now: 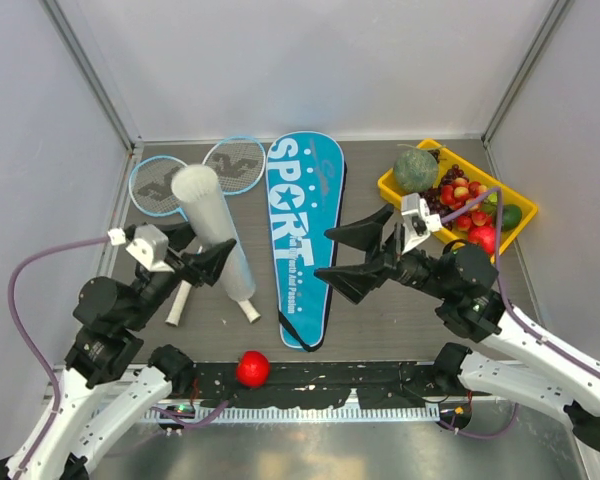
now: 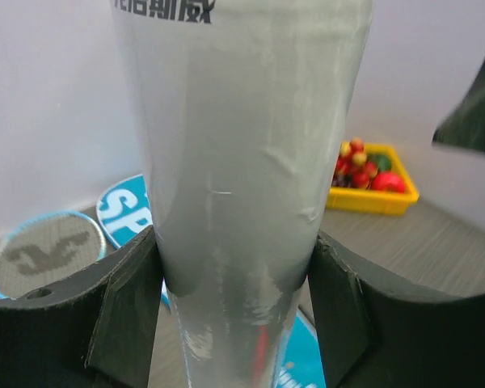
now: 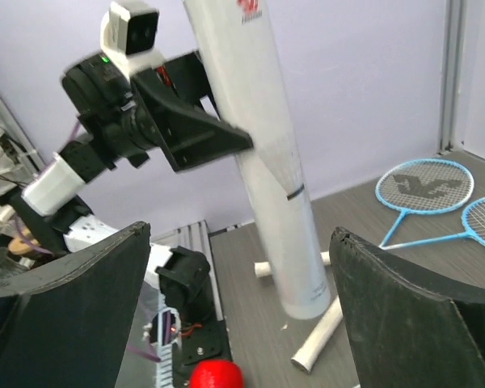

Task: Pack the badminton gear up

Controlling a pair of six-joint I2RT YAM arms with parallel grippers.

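My left gripper [image 1: 216, 263] is shut on the white cardboard tube [image 1: 216, 235] and holds it nearly upright, its bottom end well above the table. In the left wrist view the tube [image 2: 242, 162] fills the gap between both fingers [image 2: 129, 311]. Two light-blue rackets [image 1: 160, 186] lie behind it at the far left, and their white handles [image 1: 180, 300] pass under the tube. The blue "SPORT" cover [image 1: 302, 235] lies flat in the middle. My right gripper [image 1: 365, 252] is open and empty above the cover's right edge. It faces the tube [image 3: 267, 178]. No shuttlecocks show.
A yellow tray [image 1: 388, 186] of fruit stands at the back right. A red ball [image 1: 252, 368] rests at the near edge between the arm bases and also shows in the right wrist view [image 3: 217, 376]. Grey walls close in the left, back and right.
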